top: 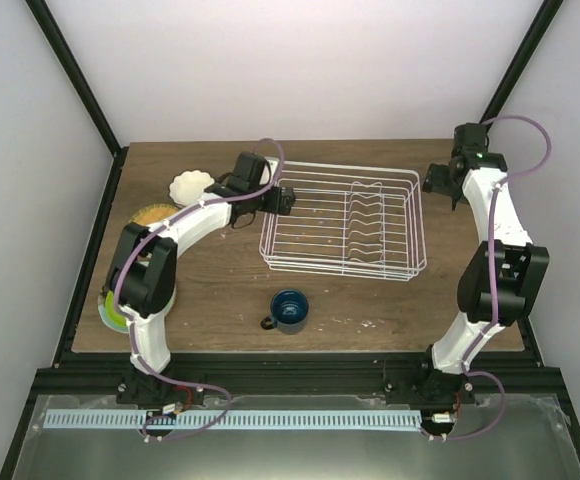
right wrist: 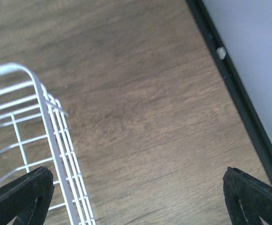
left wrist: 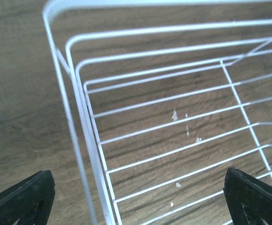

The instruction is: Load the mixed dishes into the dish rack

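Note:
The white wire dish rack (top: 342, 220) stands mid-table with nothing in it. My left gripper (top: 285, 198) is open and empty, hovering over the rack's left end; in the left wrist view (left wrist: 136, 201) the rack's left wall (left wrist: 86, 140) runs between its spread fingertips (left wrist: 26, 197). My right gripper (top: 440, 180) is open and empty beside the rack's far right corner (right wrist: 47, 122). The dark blue mug (top: 289, 311) stands in front of the rack. The cream scalloped bowl (top: 192, 186) and the yellow-orange dish lie at the far left. Green dishes (top: 110, 312) lie partly hidden under the left arm.
The table's black frame edge (right wrist: 230, 79) runs close to the right of my right gripper. White crumbs (left wrist: 174, 115) lie on the wood under the rack. Bare wood shows between the mug and the right arm's base.

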Robot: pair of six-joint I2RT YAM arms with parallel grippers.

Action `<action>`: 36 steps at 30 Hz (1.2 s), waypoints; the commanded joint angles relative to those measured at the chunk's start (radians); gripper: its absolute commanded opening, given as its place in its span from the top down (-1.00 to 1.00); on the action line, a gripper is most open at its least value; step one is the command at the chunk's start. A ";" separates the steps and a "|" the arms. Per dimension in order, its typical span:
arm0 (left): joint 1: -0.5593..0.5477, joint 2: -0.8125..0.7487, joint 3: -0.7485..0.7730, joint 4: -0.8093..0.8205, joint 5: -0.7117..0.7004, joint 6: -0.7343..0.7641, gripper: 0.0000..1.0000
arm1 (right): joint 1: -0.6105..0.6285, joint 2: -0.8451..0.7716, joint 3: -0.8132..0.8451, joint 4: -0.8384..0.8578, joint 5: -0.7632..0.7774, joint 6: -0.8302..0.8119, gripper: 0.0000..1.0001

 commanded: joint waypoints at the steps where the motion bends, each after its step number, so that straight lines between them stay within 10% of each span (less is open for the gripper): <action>1: -0.017 0.042 0.017 -0.052 -0.019 0.028 -1.00 | -0.002 0.019 -0.075 0.058 -0.069 -0.031 -1.00; 36: -0.002 -0.138 -0.261 -0.210 -0.200 -0.015 -1.00 | 0.165 0.005 -0.408 0.121 -0.153 -0.011 -1.00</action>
